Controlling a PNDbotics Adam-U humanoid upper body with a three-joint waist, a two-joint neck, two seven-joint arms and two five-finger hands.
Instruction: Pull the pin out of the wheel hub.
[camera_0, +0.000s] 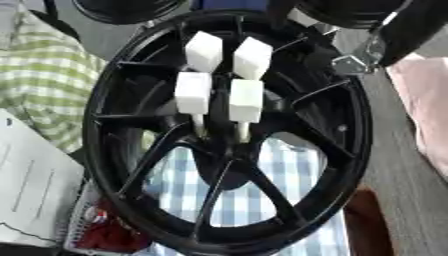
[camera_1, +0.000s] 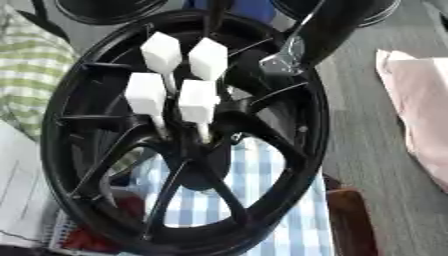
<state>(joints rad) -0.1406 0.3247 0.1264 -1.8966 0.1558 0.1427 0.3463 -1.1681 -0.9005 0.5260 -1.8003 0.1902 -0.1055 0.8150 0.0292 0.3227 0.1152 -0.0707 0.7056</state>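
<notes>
Looking down at your black wheel (camera_0: 227, 135) lying flat, four white-capped pins (camera_0: 192, 92) seated in its hub at centre, your right hand (camera_0: 367, 30) at one o'clock, grip unreadable, checked cloth (camera_0: 254, 200) beneath.

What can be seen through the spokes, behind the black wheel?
Behind the black wheel, a blue-and-white checked cloth shows through the lower gaps, and something red at lower left. The spokes and hub hide the rest.
</notes>
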